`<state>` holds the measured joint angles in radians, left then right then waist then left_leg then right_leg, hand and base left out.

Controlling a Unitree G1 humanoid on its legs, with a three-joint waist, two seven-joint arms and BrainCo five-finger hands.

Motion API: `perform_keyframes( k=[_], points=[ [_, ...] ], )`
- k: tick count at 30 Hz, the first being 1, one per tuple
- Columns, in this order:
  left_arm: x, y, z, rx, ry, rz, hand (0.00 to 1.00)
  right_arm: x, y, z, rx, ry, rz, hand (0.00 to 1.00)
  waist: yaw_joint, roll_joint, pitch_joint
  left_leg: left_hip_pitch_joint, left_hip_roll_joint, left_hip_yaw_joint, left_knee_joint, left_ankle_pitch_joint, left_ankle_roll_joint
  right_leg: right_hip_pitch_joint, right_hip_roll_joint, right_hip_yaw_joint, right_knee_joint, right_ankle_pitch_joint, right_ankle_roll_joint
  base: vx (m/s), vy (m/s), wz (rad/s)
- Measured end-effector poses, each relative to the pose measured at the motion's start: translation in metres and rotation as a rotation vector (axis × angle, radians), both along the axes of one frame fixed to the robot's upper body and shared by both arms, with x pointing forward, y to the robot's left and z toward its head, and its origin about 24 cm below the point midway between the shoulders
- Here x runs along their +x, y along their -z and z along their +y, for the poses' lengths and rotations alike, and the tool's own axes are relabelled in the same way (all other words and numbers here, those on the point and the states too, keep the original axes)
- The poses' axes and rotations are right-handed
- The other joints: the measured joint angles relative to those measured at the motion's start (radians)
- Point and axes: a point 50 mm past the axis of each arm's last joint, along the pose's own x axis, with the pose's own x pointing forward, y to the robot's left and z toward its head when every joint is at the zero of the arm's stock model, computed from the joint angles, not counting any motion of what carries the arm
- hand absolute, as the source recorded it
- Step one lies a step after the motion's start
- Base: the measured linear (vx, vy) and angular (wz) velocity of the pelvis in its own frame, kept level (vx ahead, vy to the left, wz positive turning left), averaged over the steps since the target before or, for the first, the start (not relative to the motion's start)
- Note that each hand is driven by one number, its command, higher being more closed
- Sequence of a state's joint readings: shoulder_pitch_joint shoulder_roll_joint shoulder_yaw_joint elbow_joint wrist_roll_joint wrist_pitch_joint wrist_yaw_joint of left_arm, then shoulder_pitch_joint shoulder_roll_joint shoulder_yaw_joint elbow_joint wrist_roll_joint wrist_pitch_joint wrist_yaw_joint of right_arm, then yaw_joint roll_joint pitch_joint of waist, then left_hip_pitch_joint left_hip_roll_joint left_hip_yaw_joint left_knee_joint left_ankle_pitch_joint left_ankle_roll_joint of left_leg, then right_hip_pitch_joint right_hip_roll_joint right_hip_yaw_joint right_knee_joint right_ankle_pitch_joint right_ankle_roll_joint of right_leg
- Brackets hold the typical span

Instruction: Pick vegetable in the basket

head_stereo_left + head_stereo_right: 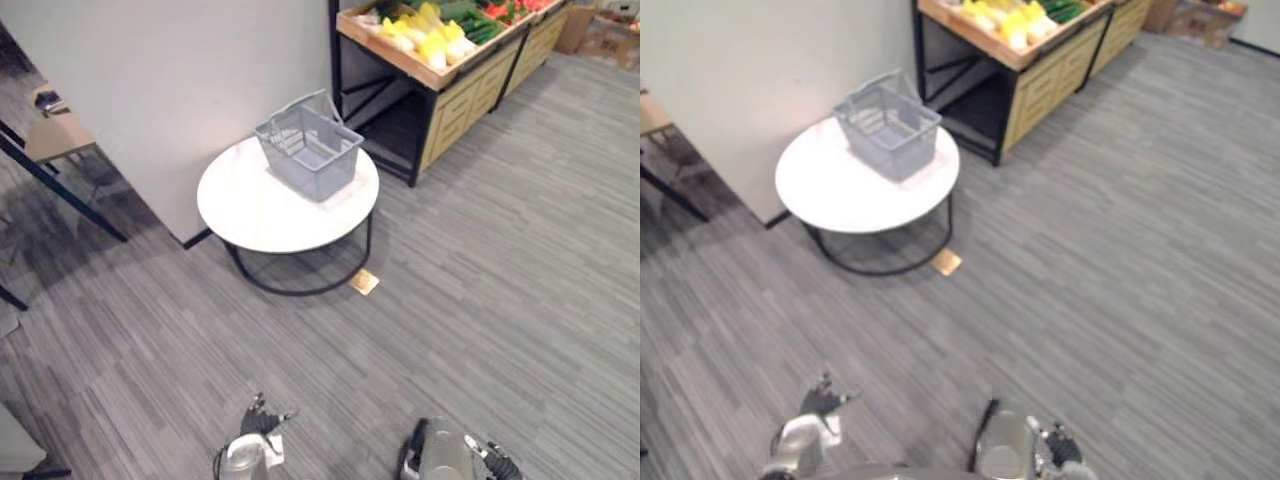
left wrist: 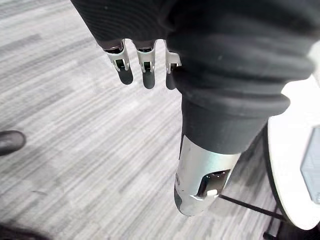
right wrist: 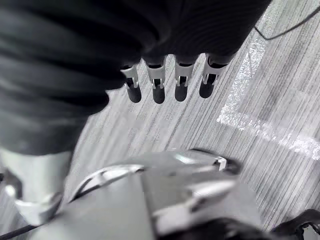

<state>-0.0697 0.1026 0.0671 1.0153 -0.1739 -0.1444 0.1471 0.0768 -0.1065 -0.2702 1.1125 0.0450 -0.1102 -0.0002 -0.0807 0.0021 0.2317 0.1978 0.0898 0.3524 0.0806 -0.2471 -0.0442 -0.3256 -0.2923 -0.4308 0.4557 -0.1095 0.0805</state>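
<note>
We saw the left hand (image 2: pixel 148 75) hanging low, its fingers straight and relaxed with nothing in them; the right hand (image 3: pixel 158 85) hung the same way, fingers loose and empty; both were moving, and nothing lay within reach. The vegetables (image 1: pixel 432 38), yellow, green and red, lay heaped on the produce stand (image 1: pixel 462 100), well apart from both hands. The grey basket (image 1: pixel 322 182) stood upright on the round white counter (image 1: pixel 250 215), near the stand, open-topped and apparently empty, presumably set there to receive them; we judged that an approach to the stand had to come first.
</note>
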Motion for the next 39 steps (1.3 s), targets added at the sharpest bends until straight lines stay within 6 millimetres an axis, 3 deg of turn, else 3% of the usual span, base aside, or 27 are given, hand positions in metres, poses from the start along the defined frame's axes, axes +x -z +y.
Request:
perform_keyframes(
  k=[1,2,4,6,7,8,12,14,15,17,18,19,20,22,25,26,27,28,29,30,31,32,33,34,35,37,39],
  points=[
    [0.002,-0.001,0.0,0.001,0.002,-0.006,0.0,-0.007,0.002,0.002,0.005,0.009,0.021,0.0,0.001,-0.009,-0.004,0.008,0.005,-0.008,0.001,-0.008,-0.031,0.01,0.016,0.03,-0.165,0.072,0.009,0.37,-0.362,0.2],
    [0.001,0.001,-0.006,-0.016,-0.002,0.004,0.0,-0.005,0.002,0.002,0.007,0.012,0.021,0.0,0.002,0.012,0.014,0.046,0.035,-0.008,-0.014,-0.016,-0.066,0.055,0.063,0.03,-0.239,0.208,-0.043,0.47,-0.399,0.06],
    [0.0,0.003,-0.012,-0.031,0.009,0.013,0.0,0.007,-0.001,-0.001,0.002,0.03,-0.011,0.0,0.001,0.029,0.028,0.057,0.04,-0.008,-0.045,0.018,-0.071,0.038,0.073,0.032,-0.173,0.17,-0.054,0.39,-0.245,-0.05],
    [0.0,0.004,-0.016,-0.042,0.01,0.016,0.0,0.009,-0.003,-0.002,0.007,0.027,-0.033,0.0,-0.001,0.009,0.047,0.124,0.035,-0.013,-0.074,0.076,-0.087,-0.031,0.014,0.088,0.099,0.071,-0.057,0.32,-0.211,0.21],
    [-0.004,0.007,-0.017,-0.044,0.007,0.033,0.0,0.009,-0.005,-0.002,0.001,0.009,-0.056,0.0,0.0,0.002,0.039,0.14,0.038,-0.039,-0.078,0.079,-0.093,-0.077,0.009,0.138,0.133,0.008,-0.028,0.29,-0.266,0.36],
    [-0.008,0.008,-0.013,-0.037,0.002,0.046,0.0,0.009,-0.004,0.002,0.007,-0.005,-0.05,0.0,0.001,-0.026,0.021,0.142,0.027,-0.046,-0.077,0.078,-0.093,-0.066,0.006,0.16,0.069,0.009,-0.025,0.32,-0.305,0.37],
    [-0.046,0.025,-0.019,-0.083,-0.062,0.168,0.0,0.007,-0.003,-0.005,-0.01,-0.017,-0.014,0.0,0.005,0.021,0.001,0.051,0.104,-0.087,0.14,0.075,-0.116,-0.029,0.044,0.126,0.063,-0.054,-0.037,0.32,-0.224,0.12],
    [-0.052,0.027,-0.018,-0.081,-0.057,0.186,0.0,0.0,-0.002,-0.01,-0.022,-0.015,0.009,0.0,0.002,0.048,-0.01,-0.075,0.163,-0.152,0.415,0.146,-0.175,0.041,0.049,0.078,0.042,-0.08,-0.039,0.33,-0.215,0.32],
    [-0.054,0.028,-0.019,-0.083,-0.057,0.19,0.0,-0.003,-0.002,-0.013,-0.028,-0.018,0.016,0.0,0.002,0.053,-0.009,-0.102,0.183,-0.152,0.489,0.189,-0.177,0.068,0.052,0.066,0.038,-0.089,-0.043,0.33,-0.15,0.28],
    [-0.062,0.03,-0.016,-0.086,-0.069,0.214,0.0,-0.003,-0.002,-0.014,-0.042,-0.068,0.03,0.0,0.008,0.051,-0.011,-0.158,0.258,-0.098,0.675,0.405,-0.159,0.169,0.068,0.055,0.004,-0.124,-0.066,0.38,-0.104,0.06],
    [-0.063,0.03,-0.015,-0.088,-0.07,0.215,0.0,0.001,-0.003,-0.015,-0.049,-0.08,0.022,0.0,0.01,0.054,-0.014,-0.183,0.27,-0.088,0.727,0.377,-0.155,0.184,0.07,0.057,-0.008,-0.137,-0.074,0.38,-0.081,0.03],
    [-0.063,0.03,-0.016,-0.092,-0.068,0.215,0.0,0.009,-0.006,-0.017,-0.061,-0.1,0.005,0.0,0.008,0.061,-0.014,-0.255,0.277,-0.075,0.822,0.267,-0.138,0.221,0.078,0.056,-0.048,-0.138,-0.075,0.33,-0.064,0.09],
    [-0.063,0.03,-0.015,-0.093,-0.072,0.212,0.0,0.011,-0.006,-0.017,-0.061,-0.101,0.0,0.0,0.01,0.062,-0.013,-0.304,0.27,-0.059,0.85,0.205,-0.137,0.253,0.083,0.053,-0.081,-0.136,-0.073,0.29,-0.05,0.18],
    [-0.057,0.027,-0.014,-0.099,-0.082,0.178,0.0,0.012,-0.006,-0.016,-0.06,-0.106,0.001,0.0,0.038,0.062,-0.012,-0.383,0.226,-0.02,0.762,0.122,-0.123,0.338,0.085,0.027,-0.155,-0.124,-0.057,0.24,0.013,0.07],
    [-0.053,0.026,-0.017,-0.102,-0.068,0.159,0.0,0.018,-0.008,-0.014,-0.063,-0.128,-0.015,0.0,0.054,0.061,-0.011,-0.405,0.122,0.017,0.351,0.142,-0.11,0.425,0.09,0.003,-0.242,-0.115,-0.037,0.25,0.094,0.0],
    [-0.054,0.026,-0.018,-0.102,-0.059,0.161,0.0,0.02,-0.008,-0.013,-0.066,-0.148,-0.026,0.0,0.055,0.068,-0.012,-0.401,0.08,0.019,0.12,0.216,-0.103,0.464,0.105,-0.003,-0.287,-0.108,-0.015,0.36,0.184,0.01],
    [-0.054,0.026,-0.019,-0.104,-0.057,0.16,0.0,0.022,-0.009,-0.012,-0.067,-0.16,-0.033,0.0,0.058,0.079,-0.01,-0.409,0.077,0.019,0.033,0.245,-0.101,0.488,0.125,-0.003,-0.316,-0.107,-0.009,0.38,0.206,-0.06],
    [-0.054,0.026,-0.019,-0.105,-0.057,0.157,0.0,0.025,-0.01,-0.011,-0.071,-0.176,-0.042,0.0,0.059,0.088,-0.009,-0.432,0.084,0.012,0.008,0.257,-0.087,0.508,0.144,0.0,-0.334,-0.117,0.011,0.41,0.219,-0.17],
    [-0.052,0.025,-0.015,-0.096,-0.059,0.147,0.0,0.029,-0.011,-0.007,-0.071,-0.203,-0.053,0.0,0.064,0.084,-0.011,-0.439,0.077,-0.007,0.054,0.319,-0.027,0.539,0.145,0.016,-0.353,-0.125,0.025,0.41,0.186,-0.19],
    [-0.049,0.023,-0.013,-0.088,-0.057,0.134,0.0,0.033,-0.011,-0.001,-0.065,-0.238,-0.059,0.0,0.065,0.047,-0.012,-0.44,0.058,0.002,0.081,0.316,-0.016,0.552,0.125,0.027,-0.365,-0.131,0.027,0.5,0.198,-0.21],
    [-0.047,0.021,-0.008,-0.075,-0.057,0.122,0.0,0.036,-0.011,0.004,-0.063,-0.277,-0.062,0.0,0.066,0.015,-0.016,-0.441,0.036,0.014,0.1,0.288,0.023,0.554,0.1,0.039,-0.362,-0.129,0.026,0.42,0.15,-0.14],
    [-0.045,0.02,0.0,-0.051,-0.052,0.126,0.0,0.042,-0.012,0.011,-0.058,-0.307,-0.08,0.0,0.062,-0.013,-0.023,-0.438,0.005,0.023,0.102,0.264,0.053,0.531,0.061,0.066,-0.309,-0.12,0.034,0.34,0.14,-0.04],
    [-0.044,0.02,0.0,-0.051,-0.05,0.131,0.0,0.043,-0.012,0.013,-0.055,-0.316,-0.087,0.0,0.061,-0.019,-0.025,-0.434,-0.006,0.024,0.1,0.253,0.057,0.503,0.043,0.084,-0.251,-0.116,0.042,0.4,0.226,-0.01],
    [-0.045,0.021,0.0,-0.053,-0.055,0.137,0.0,0.046,-0.013,0.017,-0.045,-0.323,-0.097,0.0,0.062,-0.026,-0.021,-0.406,-0.016,0.04,0.094,0.24,0.062,0.424,0.003,0.136,-0.07,-0.095,0.077,0.48,0.273,-0.13],
    [-0.045,0.021,0.002,-0.048,-0.061,0.141,0.0,0.048,-0.012,0.023,-0.031,-0.346,-0.101,0.0,0.071,-0.032,-0.017,-0.356,-0.019,0.06,0.085,0.219,0.073,0.336,-0.034,0.194,0.143,-0.022,0.108,0.48,0.271,-0.26],
    [-0.05,0.022,0.001,-0.04,-0.052,0.157,0.0,0.055,-0.015,0.029,-0.037,-0.407,-0.126,0.0,0.074,-0.03,-0.014,-0.256,-0.016,0.071,0.062,0.181,0.083,0.249,-0.059,0.258,0.381,0.113,0.14,0.41,0.175,-0.26],
    [-0.055,0.023,0.002,-0.03,-0.039,0.17,0.0,0.058,-0.017,0.031,-0.045,-0.427,-0.148,0.0,0.065,-0.022,-0.008,-0.169,-0.014,0.061,0.045,0.151,0.079,0.2,-0.075,0.228,0.527,0.076,0.094,0.39,0.087,0.07]
  ],
)
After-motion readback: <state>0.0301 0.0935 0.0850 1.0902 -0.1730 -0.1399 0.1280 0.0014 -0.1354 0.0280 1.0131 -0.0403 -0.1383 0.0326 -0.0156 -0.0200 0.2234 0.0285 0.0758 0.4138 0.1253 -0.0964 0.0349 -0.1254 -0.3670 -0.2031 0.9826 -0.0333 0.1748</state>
